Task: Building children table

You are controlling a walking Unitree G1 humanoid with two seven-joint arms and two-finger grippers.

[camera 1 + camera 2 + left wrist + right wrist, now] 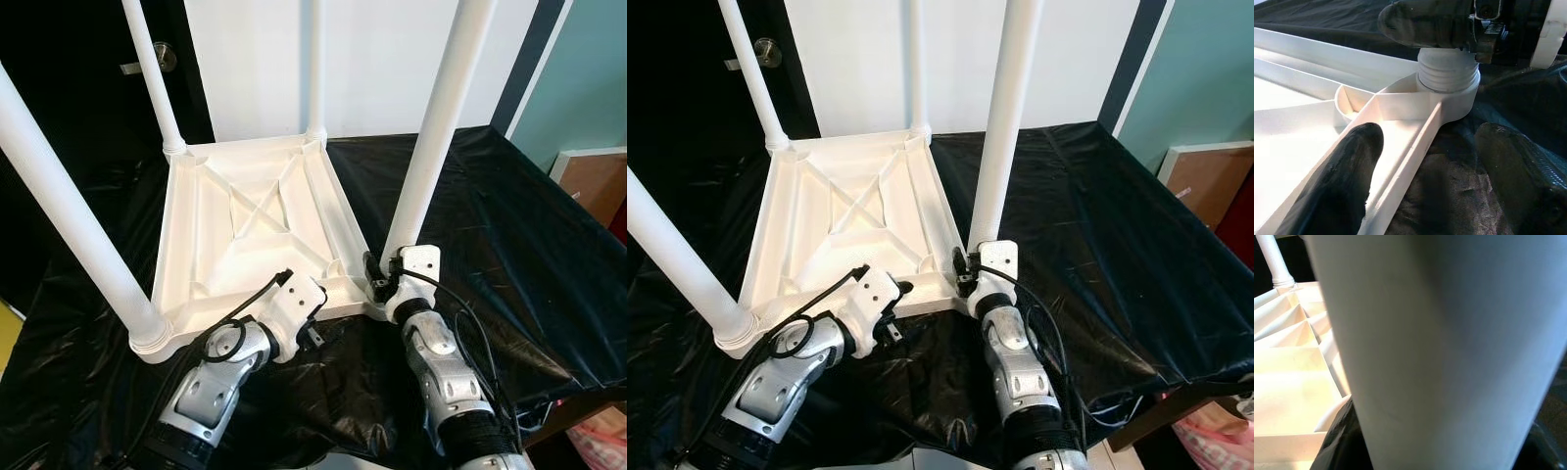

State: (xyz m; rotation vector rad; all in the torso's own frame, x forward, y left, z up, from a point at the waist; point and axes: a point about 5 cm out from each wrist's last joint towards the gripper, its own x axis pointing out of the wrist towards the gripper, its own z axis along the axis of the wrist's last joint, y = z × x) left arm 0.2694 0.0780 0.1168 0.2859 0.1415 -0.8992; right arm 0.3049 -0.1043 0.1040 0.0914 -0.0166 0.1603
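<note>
A white children's table top (245, 225) lies upside down on a black sheet (490, 215), with its legs standing up from the corners. My right gripper (377, 279) is shut on the base of the near-right leg (431, 127); in the right wrist view that leg (1440, 342) passes between the black fingertips (1337, 440). My left gripper (1425, 196) is open at the near rim beside that corner. One of its fingers (1337, 186) is inside the rim and the other is outside above the sheet. The leg's threaded collar (1447, 73) sits in its socket.
The near-left leg (69, 206), far-left leg (152, 73) and far-right leg (316, 69) rise around the work area. A dark door with a handle (157, 59) is behind on the left. A brown box (598, 186) stands past the sheet's right edge.
</note>
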